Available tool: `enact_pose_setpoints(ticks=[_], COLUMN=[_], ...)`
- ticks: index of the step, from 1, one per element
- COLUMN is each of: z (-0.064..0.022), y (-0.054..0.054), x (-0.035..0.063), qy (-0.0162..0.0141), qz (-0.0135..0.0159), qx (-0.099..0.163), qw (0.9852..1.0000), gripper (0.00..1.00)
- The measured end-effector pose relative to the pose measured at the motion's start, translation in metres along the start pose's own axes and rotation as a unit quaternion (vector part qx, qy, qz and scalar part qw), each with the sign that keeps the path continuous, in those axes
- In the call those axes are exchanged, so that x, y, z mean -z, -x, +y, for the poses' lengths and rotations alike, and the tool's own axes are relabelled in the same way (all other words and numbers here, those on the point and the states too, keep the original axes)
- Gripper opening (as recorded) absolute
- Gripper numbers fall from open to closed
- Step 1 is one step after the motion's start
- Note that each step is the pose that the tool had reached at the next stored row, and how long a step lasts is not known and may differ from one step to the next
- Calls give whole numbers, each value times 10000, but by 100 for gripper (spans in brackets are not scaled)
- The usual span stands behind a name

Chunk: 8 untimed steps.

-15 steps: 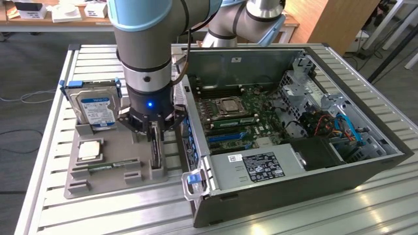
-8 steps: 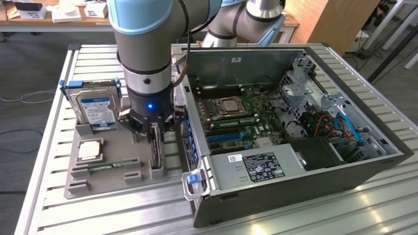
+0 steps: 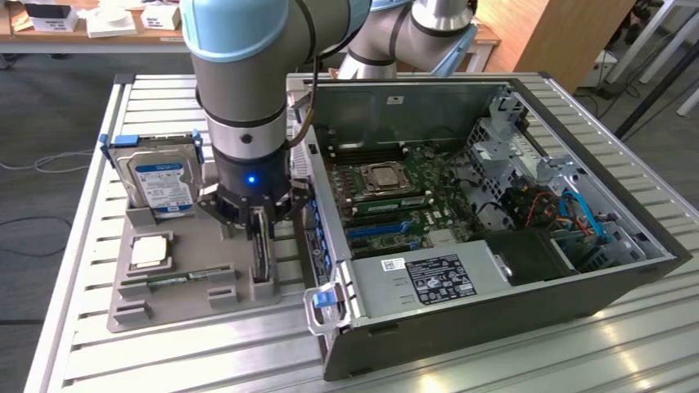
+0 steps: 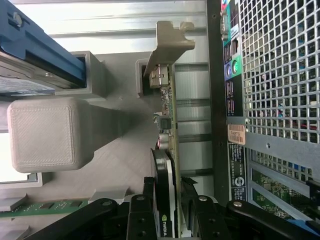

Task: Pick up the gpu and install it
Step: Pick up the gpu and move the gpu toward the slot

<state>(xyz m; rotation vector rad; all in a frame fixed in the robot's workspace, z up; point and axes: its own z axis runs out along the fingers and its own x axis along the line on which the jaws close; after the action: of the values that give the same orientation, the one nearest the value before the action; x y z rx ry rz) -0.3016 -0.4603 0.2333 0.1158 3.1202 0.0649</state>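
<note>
The gpu (image 3: 261, 260) stands on edge in a slot of the grey holder tray (image 3: 180, 307), beside the open computer case (image 3: 611, 286). My gripper (image 3: 259, 229) has come straight down over it. In the wrist view the card (image 4: 168, 115) runs away from me as a thin green slab, with its grey metal bracket (image 4: 170, 40) at the far end. The gripper (image 4: 168, 202) straddles the near end of the card, one black finger (image 4: 149, 197) on each side. The jaws stand wide and a narrow gap shows beside the card, so I read the gripper as open.
On the same tray are a silver hard drive with a blue label (image 3: 162, 176), a processor chip (image 3: 150, 251) and a green memory stick (image 3: 175, 279). The case's rear grille (image 4: 280, 75) lies close alongside the card. The motherboard slots (image 3: 381, 226) are exposed inside the case.
</note>
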Motion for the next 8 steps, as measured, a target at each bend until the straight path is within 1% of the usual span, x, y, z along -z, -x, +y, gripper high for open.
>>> enact_pose_setpoints(ticks=[4, 8], z=[-1, 3], y=[-1, -1], x=[-3, -13], qy=[-2, 5], qz=[2, 2], qx=[0, 0], qw=[10000, 10000], gripper=[36, 36])
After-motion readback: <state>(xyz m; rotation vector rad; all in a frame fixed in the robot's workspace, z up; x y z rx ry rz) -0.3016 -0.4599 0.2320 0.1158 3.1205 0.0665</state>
